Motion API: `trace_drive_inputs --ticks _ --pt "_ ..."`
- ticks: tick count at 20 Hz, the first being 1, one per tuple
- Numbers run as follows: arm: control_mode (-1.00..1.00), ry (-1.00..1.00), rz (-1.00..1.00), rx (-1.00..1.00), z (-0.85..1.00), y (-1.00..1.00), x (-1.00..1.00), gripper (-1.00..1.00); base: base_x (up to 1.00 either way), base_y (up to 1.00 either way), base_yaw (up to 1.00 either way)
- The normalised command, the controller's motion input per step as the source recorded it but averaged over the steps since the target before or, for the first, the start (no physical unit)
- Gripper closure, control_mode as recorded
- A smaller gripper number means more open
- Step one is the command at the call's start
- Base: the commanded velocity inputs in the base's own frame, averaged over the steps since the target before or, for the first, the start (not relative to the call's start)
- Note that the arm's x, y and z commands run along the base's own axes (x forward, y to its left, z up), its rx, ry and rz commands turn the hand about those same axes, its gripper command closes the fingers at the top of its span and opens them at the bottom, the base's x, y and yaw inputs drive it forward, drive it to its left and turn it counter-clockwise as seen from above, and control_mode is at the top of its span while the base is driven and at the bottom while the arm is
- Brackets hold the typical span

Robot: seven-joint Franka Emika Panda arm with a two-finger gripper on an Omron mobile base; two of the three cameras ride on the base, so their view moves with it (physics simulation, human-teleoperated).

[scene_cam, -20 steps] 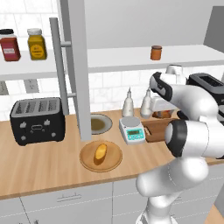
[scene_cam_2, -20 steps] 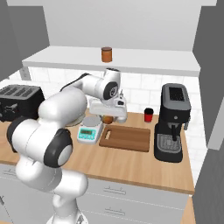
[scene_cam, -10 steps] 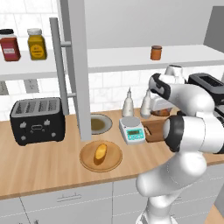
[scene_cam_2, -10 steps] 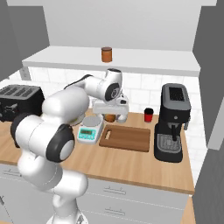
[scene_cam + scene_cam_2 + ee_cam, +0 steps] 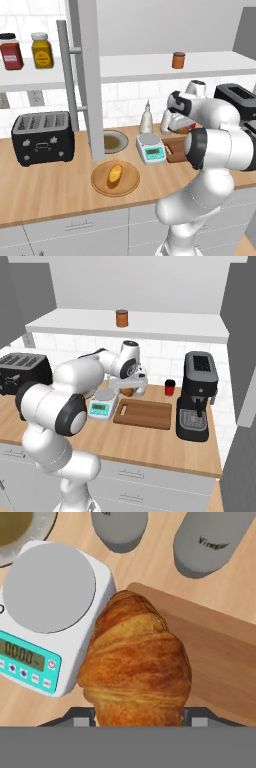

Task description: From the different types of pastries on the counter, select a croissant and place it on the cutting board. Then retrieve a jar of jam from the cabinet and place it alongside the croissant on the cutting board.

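My gripper is shut on the croissant, a glossy dark orange-brown pastry. It hangs just above the left end of the dark-brown cutting board. From the right base view the gripper holds the croissant over the board. The paler golden loaf lies on a round wooden plate. The small orange-brown jar of jam with its dark lid stands on the open cabinet shelf, also seen as the jar above the arm.
A white scale sits beside the board's left end, with two grey bottles behind it. A coffee machine and red cup stand right of the board. The toaster, a red jar, a yellow jar and the cabinet door's bar handle are at the left.
The hand with the croissant has sunk slightly toward the left end of the cutting board. Everything else stays put.
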Motion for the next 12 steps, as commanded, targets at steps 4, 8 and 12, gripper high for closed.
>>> trace_drive_inputs --ticks 4,8,12 --pt "-1.0 0.0 0.02 0.0 -0.24 0.0 0.0 1.0 0.0 0.0 0.0" --pt "-1.0 0.0 0.0 0.0 -0.28 0.0 0.0 1.0 0.0 0.0 0.0" --pt "-1.0 -0.01 0.0 0.0 -0.24 0.0 0.0 1.0 0.0 0.0 0.0"
